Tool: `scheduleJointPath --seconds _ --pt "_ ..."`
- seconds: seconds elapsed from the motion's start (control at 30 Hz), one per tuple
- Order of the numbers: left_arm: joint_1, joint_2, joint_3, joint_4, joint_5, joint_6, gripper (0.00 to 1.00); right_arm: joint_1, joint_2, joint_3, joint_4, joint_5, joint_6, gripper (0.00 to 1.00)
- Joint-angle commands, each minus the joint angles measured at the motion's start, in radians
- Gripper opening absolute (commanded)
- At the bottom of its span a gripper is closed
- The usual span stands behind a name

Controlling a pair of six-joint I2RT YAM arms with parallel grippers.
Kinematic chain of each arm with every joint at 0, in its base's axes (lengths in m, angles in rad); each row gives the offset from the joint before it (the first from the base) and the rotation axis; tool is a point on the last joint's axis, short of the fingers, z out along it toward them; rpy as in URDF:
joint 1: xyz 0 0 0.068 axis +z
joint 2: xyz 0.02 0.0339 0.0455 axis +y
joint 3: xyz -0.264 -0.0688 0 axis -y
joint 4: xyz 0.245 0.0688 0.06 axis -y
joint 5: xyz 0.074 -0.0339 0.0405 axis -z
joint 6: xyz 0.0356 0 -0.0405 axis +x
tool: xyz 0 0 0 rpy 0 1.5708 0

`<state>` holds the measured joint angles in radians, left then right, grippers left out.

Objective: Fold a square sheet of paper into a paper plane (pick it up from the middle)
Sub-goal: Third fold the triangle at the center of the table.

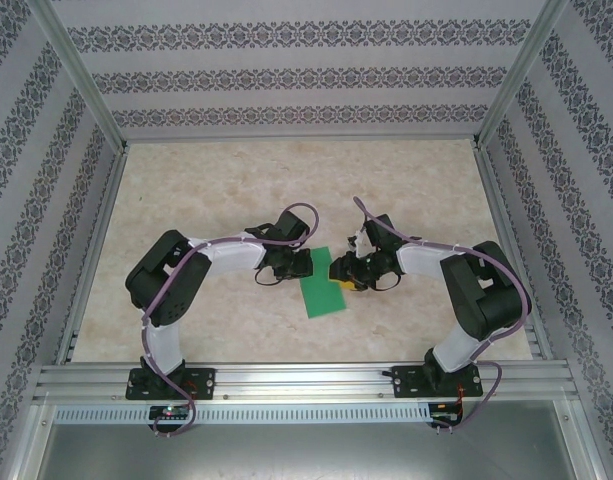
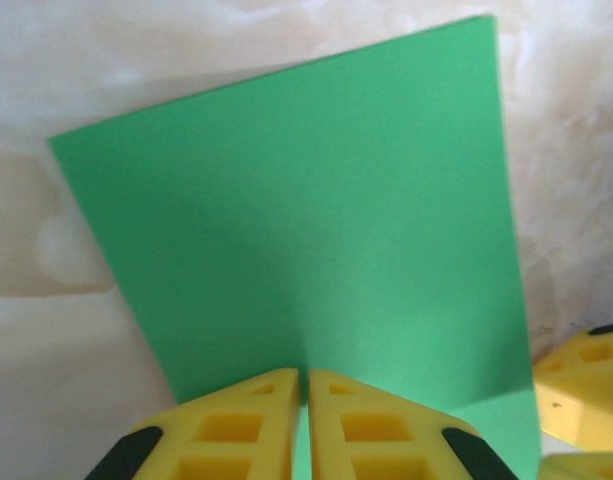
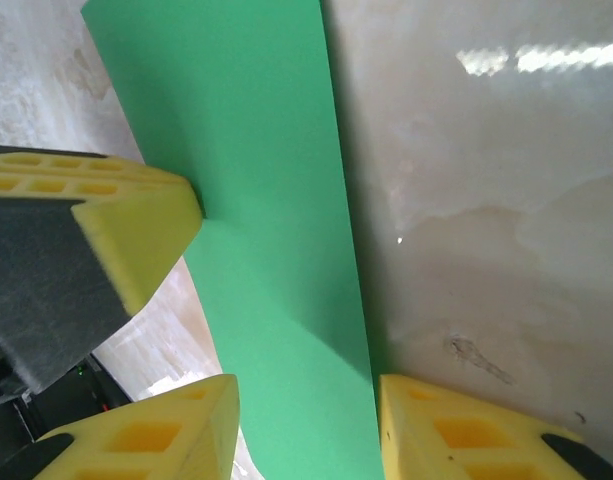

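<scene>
I have the thin, bright green square sheet of paper (image 1: 322,287) between my two grippers, over the pale marbled bench (image 1: 216,180). It is plain and unmarked, with a smooth surface and crisp straight edges. From above it reads as a narrow slanted strip. Beside the right gripper one long edge throws a dark shadow on the bench, so that side looks raised. My left gripper (image 2: 304,388) is closed, its yellow fingertips over the sheet's face, and the paper spreads out ahead of it. My right gripper (image 3: 306,395) stands partly open with the sheet running between its fingers. I cannot tell whether they touch it.
</scene>
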<state>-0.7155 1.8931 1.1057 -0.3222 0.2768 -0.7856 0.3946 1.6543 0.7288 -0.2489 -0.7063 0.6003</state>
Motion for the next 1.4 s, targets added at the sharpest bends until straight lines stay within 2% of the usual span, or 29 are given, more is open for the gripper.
scheduleJointPath --seconds 0.0,0.27,0.43,0.5,0.67,0.77,0.9,1.03,1.17,1.37 --pt "-0.009 0.024 0.009 0.022 -0.018 0.026 0.12 0.0 0.014 -0.002 0.048 -0.038 -0.009 0.4" --pt "-0.009 0.029 0.002 0.037 0.002 0.081 0.12 -0.01 0.066 0.029 0.054 -0.046 -0.02 0.37" --pt "-0.009 0.015 0.017 0.025 0.019 0.146 0.13 -0.022 0.079 0.039 0.072 -0.063 -0.015 0.25" --pt "-0.009 -0.016 0.013 0.032 0.024 0.16 0.16 -0.023 0.078 0.041 0.072 -0.063 -0.007 0.17" --pt "-0.028 -0.146 -0.04 0.042 -0.009 0.199 0.29 -0.023 0.061 0.025 0.088 -0.049 0.047 0.09" --pt "-0.085 -0.23 -0.074 0.014 -0.067 0.252 0.37 -0.022 0.043 0.0 0.12 -0.033 0.103 0.05" --pt "-0.208 -0.334 -0.117 -0.021 -0.193 0.29 0.48 -0.015 0.027 -0.05 0.213 -0.032 0.214 0.04" --pt "-0.331 -0.4 -0.166 -0.011 -0.296 0.304 0.56 -0.013 0.011 -0.073 0.226 -0.002 0.262 0.05" --pt "-0.411 -0.363 -0.163 -0.027 -0.347 0.323 0.6 -0.007 0.011 -0.081 0.235 0.002 0.291 0.05" --pt "-0.506 -0.208 -0.053 -0.11 -0.459 0.368 0.62 0.004 0.024 -0.08 0.24 0.001 0.309 0.06"
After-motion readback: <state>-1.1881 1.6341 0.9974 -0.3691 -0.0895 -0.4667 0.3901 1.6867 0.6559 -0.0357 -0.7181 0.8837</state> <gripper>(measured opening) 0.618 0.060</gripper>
